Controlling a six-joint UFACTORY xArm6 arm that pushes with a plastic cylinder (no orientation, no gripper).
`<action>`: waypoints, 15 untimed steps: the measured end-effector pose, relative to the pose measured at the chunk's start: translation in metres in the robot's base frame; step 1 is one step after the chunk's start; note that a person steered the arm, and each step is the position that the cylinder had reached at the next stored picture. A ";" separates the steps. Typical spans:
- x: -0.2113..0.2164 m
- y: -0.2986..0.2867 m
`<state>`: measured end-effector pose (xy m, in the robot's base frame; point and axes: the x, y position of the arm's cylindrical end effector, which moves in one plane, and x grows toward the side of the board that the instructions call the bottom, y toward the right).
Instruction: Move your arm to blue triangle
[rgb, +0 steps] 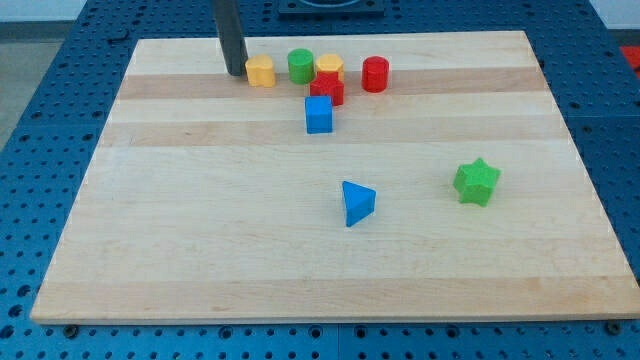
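— Wooden board (200, 250) on blue pegboard; where's your blue triangle (358, 202)?
— Below the board's centre, apex pointing right, long axis vertical. You have no claw: my tip (235, 73) sits near the top edge, beside a yellow block (260, 72).

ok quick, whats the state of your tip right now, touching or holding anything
My tip: holds nothing; it is a bare rod, just left of the yellow block; contact cannot be told. Far from the blue triangle.
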<state>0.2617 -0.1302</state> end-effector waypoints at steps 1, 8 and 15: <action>-0.003 0.009; 0.104 -0.012; 0.290 0.113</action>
<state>0.5517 -0.0170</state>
